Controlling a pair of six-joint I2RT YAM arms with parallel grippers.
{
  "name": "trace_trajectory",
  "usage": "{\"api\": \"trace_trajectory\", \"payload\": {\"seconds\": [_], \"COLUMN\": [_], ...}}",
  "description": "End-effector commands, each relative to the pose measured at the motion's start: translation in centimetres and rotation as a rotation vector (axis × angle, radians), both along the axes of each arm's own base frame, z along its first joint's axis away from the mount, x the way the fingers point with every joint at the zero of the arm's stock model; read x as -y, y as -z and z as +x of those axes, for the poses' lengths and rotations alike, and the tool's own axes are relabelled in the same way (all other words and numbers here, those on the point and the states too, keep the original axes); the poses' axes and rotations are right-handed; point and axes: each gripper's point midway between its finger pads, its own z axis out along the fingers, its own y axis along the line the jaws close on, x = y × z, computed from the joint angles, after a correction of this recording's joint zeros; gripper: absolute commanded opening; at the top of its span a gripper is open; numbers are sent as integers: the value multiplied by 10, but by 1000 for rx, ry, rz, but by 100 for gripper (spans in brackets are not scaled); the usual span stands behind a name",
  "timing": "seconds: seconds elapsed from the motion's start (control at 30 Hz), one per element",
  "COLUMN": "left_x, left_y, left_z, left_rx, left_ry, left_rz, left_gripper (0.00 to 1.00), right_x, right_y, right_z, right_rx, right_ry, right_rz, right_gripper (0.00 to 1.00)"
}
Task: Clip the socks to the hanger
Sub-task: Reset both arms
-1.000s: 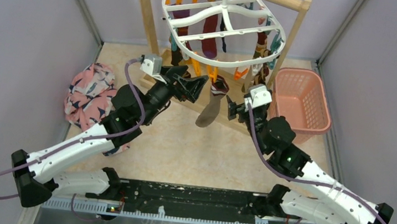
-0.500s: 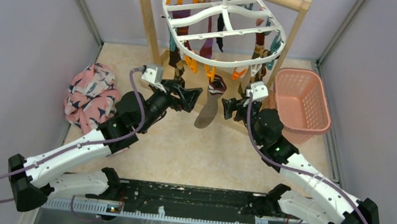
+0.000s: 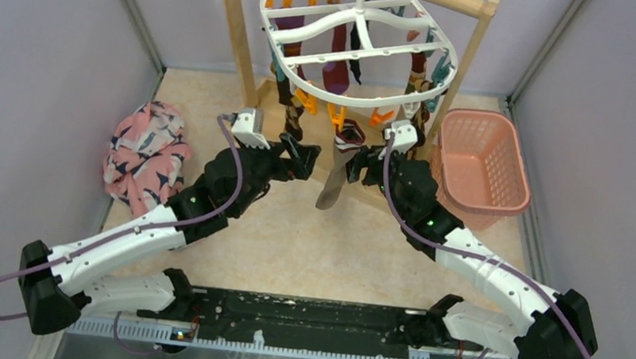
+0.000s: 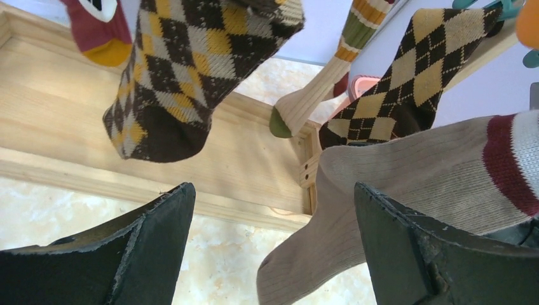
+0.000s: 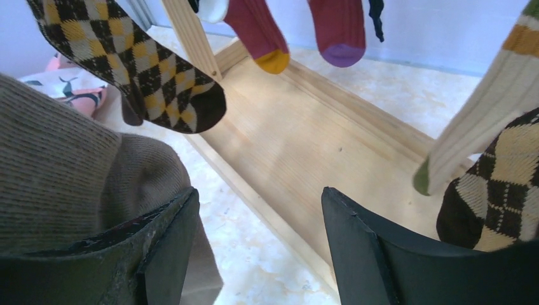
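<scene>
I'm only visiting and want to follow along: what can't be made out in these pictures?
Top view: which of the clips holds the grey-brown sock; under the hanger rim they look too small and crowded.
Left wrist view: how the argyle sock is fastened; its top is cut off by the upper edge.
Right wrist view: whether the right tool touches that sock; fabric hides one finger's outer side.

A long grey-brown ribbed sock [image 3: 333,177] hangs between the left gripper [image 3: 307,157] and the right gripper [image 3: 356,167], blocking that gap. The cream tabletop [image 3: 316,251] nearer the arm bases lies open.
</scene>
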Motion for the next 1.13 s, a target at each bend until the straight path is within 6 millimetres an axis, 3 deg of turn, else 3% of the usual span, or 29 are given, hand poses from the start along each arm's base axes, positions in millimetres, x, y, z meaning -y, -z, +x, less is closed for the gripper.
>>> {"api": "trace_trajectory", "payload": {"seconds": [0.0,0.2,0.4,1.1], "left_x": [-15,-18,-8,13], "left_y": [-4,-10,-2,14], "left_z": [-5,-4,3,6], "left_rx": [-11,50,36,-10], "left_ry": [-41,-38,-34,33], "left_rz": [-50,-28,9,56], "left_gripper": [98,98,98,98], "right_x": [-6,18,33,49], "right_y": [-23,-2,13,26], "right_z": [-5,-22,-29,-31], "right_rx": [5,-26,-36,-31], "right_ry": [-26,27,63,118], "right_rz": [139,127,87,63], "right_gripper": [70,70,70,70]}}
